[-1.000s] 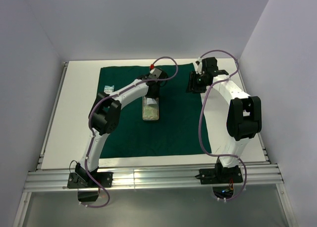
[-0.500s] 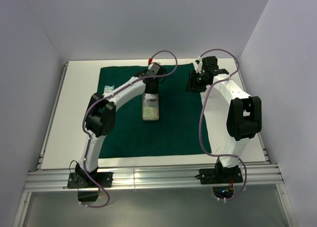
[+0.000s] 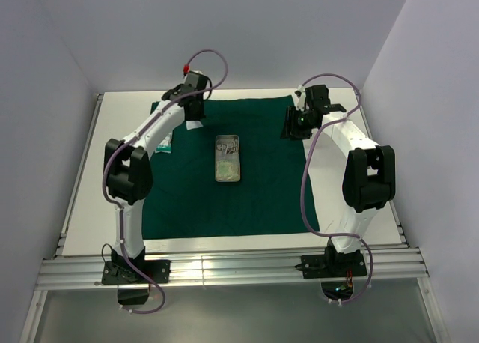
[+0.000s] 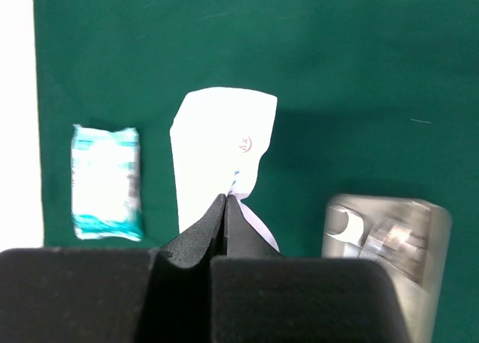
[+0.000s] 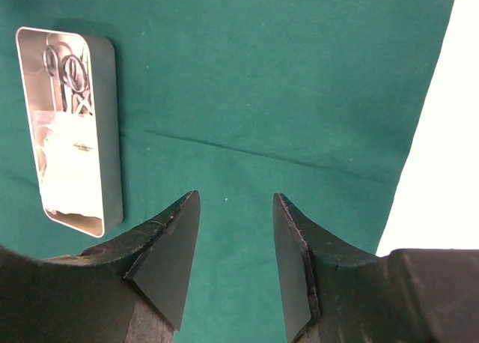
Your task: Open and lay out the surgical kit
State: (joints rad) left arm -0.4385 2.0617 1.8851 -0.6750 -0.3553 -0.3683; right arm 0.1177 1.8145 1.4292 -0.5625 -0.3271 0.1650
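Note:
The dark green cloth (image 3: 262,193) lies spread flat on the table. The steel tray (image 3: 227,181) sits at its middle; in the right wrist view the tray (image 5: 108,133) holds scissors-like clamps (image 5: 69,72) and a pale packet (image 5: 71,163). My left gripper (image 3: 194,123) is shut on a white packet (image 4: 221,148) and holds it over the cloth's back left, left of the tray (image 4: 438,223). A teal-and-white packet (image 4: 106,182) lies on the cloth near its left edge. My right gripper (image 5: 236,201) is open and empty over the cloth's back right part.
The white table (image 3: 112,171) shows around the cloth, with its bare strip (image 5: 441,156) just right of my right gripper. Grey walls close in the back and both sides. A metal rail (image 3: 224,268) runs along the near edge.
My left arm has swung from above the tray to the back left of the cloth, carrying the white packet. The right arm has not moved.

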